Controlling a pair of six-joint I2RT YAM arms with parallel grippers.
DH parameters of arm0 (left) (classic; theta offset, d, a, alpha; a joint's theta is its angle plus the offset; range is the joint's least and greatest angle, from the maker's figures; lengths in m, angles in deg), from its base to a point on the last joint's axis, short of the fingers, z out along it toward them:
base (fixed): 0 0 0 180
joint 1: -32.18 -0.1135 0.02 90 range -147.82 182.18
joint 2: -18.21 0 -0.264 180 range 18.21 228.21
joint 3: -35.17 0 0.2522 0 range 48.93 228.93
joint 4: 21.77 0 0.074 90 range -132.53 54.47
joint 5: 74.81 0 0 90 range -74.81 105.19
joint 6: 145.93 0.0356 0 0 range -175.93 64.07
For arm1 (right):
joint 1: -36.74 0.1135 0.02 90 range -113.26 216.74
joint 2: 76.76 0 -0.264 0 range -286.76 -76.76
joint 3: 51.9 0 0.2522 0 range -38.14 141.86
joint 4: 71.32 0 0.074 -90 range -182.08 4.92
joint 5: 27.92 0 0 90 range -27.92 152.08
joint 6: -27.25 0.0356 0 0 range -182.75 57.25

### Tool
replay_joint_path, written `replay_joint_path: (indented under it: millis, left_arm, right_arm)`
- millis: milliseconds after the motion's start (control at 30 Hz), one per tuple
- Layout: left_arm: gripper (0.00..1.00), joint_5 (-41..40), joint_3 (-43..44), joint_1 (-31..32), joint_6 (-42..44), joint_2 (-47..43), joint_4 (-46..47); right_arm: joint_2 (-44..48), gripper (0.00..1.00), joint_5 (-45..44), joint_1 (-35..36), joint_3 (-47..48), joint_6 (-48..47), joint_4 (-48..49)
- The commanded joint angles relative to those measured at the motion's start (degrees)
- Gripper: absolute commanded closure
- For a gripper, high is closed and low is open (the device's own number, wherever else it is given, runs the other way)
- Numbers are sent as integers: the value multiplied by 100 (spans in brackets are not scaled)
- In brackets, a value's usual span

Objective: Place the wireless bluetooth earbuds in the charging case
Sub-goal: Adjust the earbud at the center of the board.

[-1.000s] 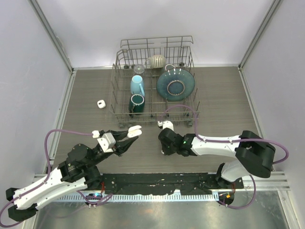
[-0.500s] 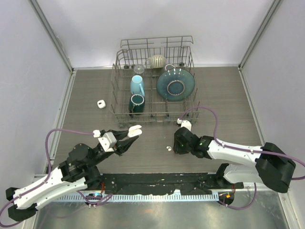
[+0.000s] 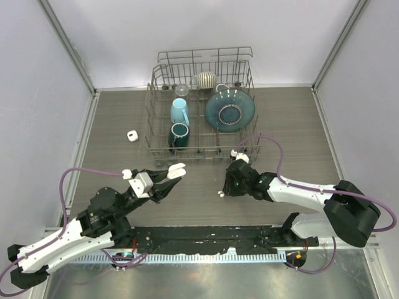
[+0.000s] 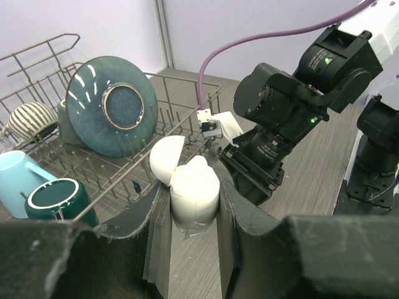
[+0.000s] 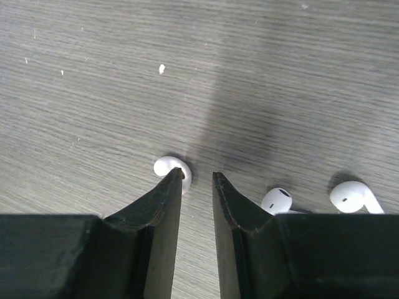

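At bottom centre, my right gripper (image 5: 197, 177) stands slightly parted. Three lie on the counter (image 5: 93, 75): one earbud (image 5: 168, 165) at its tip, second earbud (image 5: 277, 199) and third earbud (image 5: 350, 194) lower right. My left gripper (image 4: 192, 190) pinches one open charging case (image 4: 187, 177).

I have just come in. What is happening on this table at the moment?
The left gripper holds the open white charging case up off the table. The right gripper is low over the table with its jaws slightly apart. One white earbud lies right at its fingertips and is not gripped. Two more earbuds lie on the table close by.
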Motion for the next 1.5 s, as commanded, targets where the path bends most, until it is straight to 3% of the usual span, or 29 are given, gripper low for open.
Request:
replay_joint_path:
  millis: [0, 433, 800, 1067, 1467]
  left_arm:
    - [100, -93, 251, -19, 25, -108, 161]
    - [100, -85, 207, -28, 16, -161, 196]
    - [100, -111, 190, -28, 16, -152, 205]
    - [100, -85, 199, -19, 16, -179, 187]
    - [100, -32, 225, -28, 34, -21, 248]
  right_arm:
    - [-35, 69, 379, -19, 62, -138, 485]
    - [-97, 71, 811, -10, -79, -129, 643]
    - [405, 64, 450, -125, -123, -41, 617]
    - [281, 71, 301, -142, -167, -94, 380]
    - [-8, 72, 459, -142, -202, -199, 415]
